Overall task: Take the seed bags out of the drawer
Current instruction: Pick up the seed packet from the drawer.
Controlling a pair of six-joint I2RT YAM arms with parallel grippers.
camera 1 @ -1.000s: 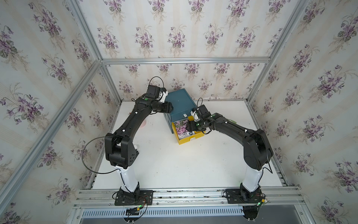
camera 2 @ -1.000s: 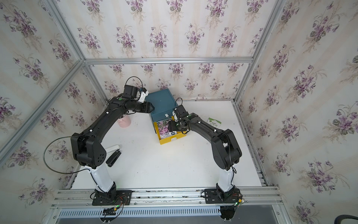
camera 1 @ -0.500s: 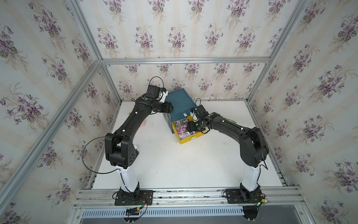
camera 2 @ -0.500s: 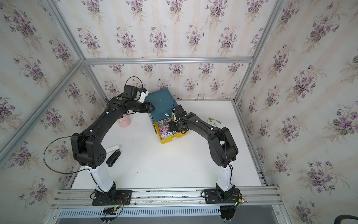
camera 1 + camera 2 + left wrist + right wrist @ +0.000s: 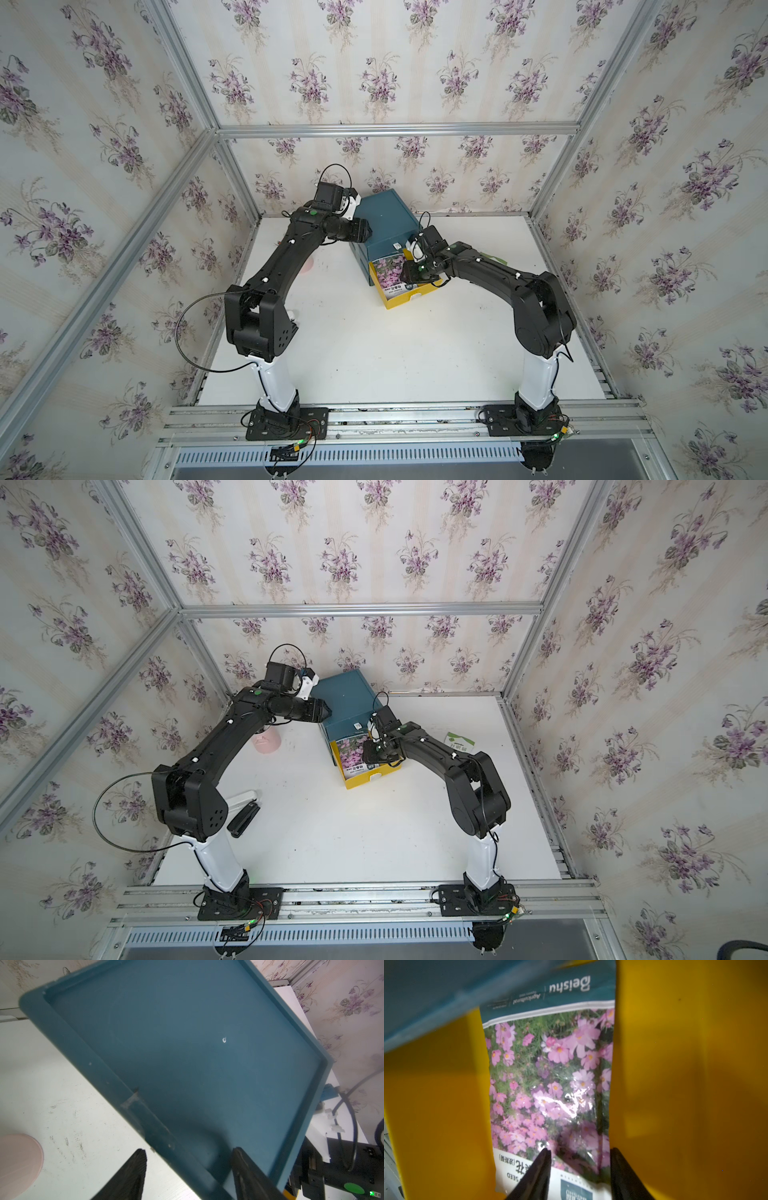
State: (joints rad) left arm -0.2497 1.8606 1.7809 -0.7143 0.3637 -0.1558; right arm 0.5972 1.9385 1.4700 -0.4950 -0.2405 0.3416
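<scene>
One green bag is already out. It lies flat on the worktop near the right edge, toward the back, well apart from the drawer.

The pink bag is not out yet. It lies face up on the yellow floor of the open drawer, with its teal header end tucked under the cabinet and its white-labelled end toward the drawer front. The cabinet stands at the back edge of the worktop, about mid-way along, and the drawer is pulled out toward the front.

The right gripper is down inside the drawer over the white end of the pink bag. Its jaws stand apart, one finger on the bag's face and the other at the bag's long edge. No pinch shows, so the bag looks not yet held.

The left gripper sits at the cabinet's top. Its jaws are on either side of the raised rim and appear clamped on it, most likely to steady the cabinet.

Only these two bags can be found; if there is another, it is hidden, perhaps beneath the pink one.

By my reading the job is partway done. What remains is to pinch the pink bag, lift it clear of the drawer walls, set it on the worktop, and then check the drawer floor.
</scene>
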